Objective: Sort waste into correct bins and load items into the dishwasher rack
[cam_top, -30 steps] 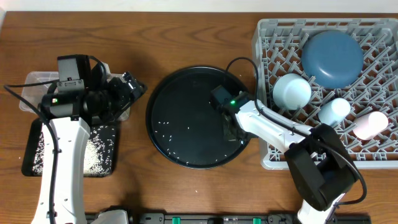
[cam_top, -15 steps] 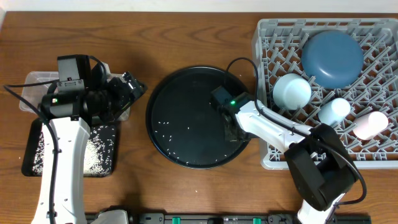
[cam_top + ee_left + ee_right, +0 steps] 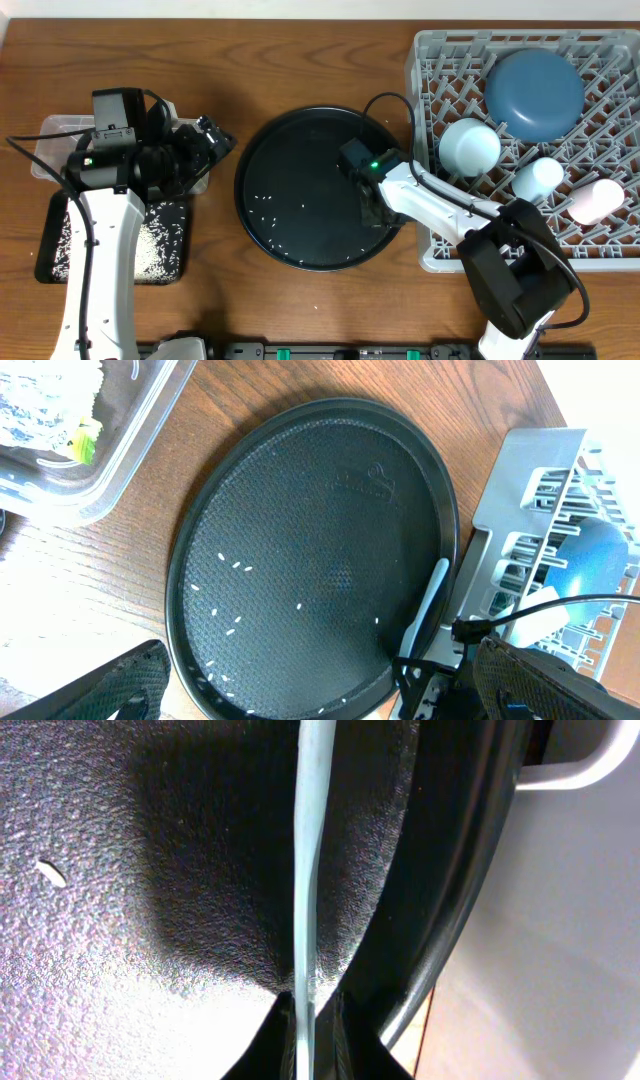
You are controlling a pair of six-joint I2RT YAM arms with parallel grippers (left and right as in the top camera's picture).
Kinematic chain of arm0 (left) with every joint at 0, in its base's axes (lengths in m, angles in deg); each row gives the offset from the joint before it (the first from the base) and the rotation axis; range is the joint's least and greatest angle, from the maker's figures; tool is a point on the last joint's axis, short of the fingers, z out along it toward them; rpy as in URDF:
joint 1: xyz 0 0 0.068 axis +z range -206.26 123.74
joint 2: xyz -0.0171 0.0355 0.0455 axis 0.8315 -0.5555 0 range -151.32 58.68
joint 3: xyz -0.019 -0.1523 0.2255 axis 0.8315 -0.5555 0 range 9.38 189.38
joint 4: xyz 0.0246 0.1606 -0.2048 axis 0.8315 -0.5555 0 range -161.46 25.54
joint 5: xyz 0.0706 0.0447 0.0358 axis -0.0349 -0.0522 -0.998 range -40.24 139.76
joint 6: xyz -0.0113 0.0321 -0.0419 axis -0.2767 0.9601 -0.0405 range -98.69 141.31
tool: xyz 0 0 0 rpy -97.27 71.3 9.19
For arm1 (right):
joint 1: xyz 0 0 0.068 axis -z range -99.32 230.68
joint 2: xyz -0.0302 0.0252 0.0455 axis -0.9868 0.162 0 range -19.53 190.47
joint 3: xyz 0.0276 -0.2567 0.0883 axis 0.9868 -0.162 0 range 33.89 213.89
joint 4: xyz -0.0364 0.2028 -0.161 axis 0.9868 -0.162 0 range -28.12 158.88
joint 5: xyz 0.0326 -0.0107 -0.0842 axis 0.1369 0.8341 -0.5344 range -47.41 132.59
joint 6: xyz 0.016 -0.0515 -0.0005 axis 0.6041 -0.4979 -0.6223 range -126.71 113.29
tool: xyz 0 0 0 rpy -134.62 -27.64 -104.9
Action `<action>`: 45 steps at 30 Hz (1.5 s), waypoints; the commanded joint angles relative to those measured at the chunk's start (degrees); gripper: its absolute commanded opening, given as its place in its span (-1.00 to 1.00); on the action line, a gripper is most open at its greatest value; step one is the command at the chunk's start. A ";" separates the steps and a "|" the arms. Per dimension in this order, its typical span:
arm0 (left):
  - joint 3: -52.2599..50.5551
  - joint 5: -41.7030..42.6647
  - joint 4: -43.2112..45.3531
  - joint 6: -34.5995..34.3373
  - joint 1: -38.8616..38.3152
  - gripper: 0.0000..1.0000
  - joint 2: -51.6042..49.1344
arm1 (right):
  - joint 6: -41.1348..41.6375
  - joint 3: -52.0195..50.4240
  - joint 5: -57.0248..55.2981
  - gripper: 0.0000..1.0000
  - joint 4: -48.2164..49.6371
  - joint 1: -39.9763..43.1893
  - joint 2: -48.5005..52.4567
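The step in hand is judged to be the loading of the light-blue spoon (image 3: 428, 615), seen outside the dishwasher rack (image 3: 432, 60). The spoon lies along the right edge of the large round black tray (image 3: 300, 135), just beside the rack's wall. Its thin handle is seen edge-on between the fingers of the right gripper (image 3: 305, 1012), which appears clenched on it, though the contact is partly cut off at the bottom of the wrist view. The left gripper (image 3: 210, 143) is spread wide and empty near the right end of the clear plastic tub (image 3: 50, 135). The dark-blue plate (image 3: 534, 92), pale-blue bowl (image 3: 470, 146), light-blue cup (image 3: 538, 178) and pink cup (image 3: 596, 198) are already set in the rack. Next, a lift clear of the tray's raised rim is called for, then a carry rightward into a free gap between the pegs. Loose rice grains (image 3: 262, 200) on the round tray are yet to be cleared.
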 commanded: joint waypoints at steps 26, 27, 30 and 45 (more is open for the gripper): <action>0.37 -0.52 -0.15 0.59 0.24 0.96 -0.26 | 0.28 -1.73 -1.18 -0.98 3.80 0.70 -1.40; 0.37 -0.52 -0.15 0.59 0.24 0.96 -0.26 | -0.24 -1.40 -1.18 -0.98 3.76 0.79 -2.03; 0.37 -0.52 -0.15 0.59 0.24 0.96 -0.26 | -1.79 -0.79 -1.18 -0.98 3.82 1.29 -5.60; 0.37 -0.52 -0.15 0.59 0.24 0.96 -0.26 | -9.77 -0.72 4.63 -0.98 -0.33 5.46 -27.15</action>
